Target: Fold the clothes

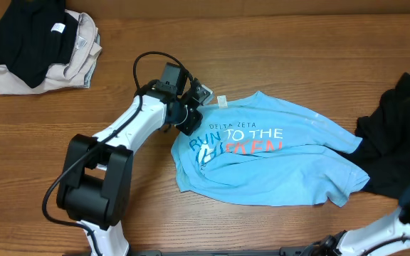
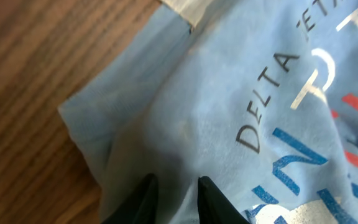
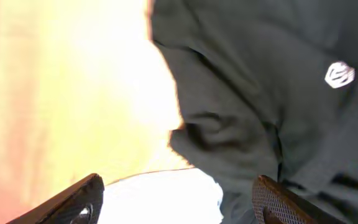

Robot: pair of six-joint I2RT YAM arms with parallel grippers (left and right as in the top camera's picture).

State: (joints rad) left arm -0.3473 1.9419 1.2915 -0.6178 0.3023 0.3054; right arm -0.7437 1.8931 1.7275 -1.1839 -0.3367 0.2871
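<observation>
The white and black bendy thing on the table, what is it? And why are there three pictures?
It is a robot arm, one of two, and its job is folding clothes. The big picture looks down from above the wooden table. The other two pictures come from small cameras on each arm's wrist. The left gripper, a claw with two fingers, is closing over the blue T-shirt near its collar. The right gripper is open and holds nothing. It hangs over a black garment lying beside the shirt. A pile of black and beige clothes sits in one corner.
</observation>
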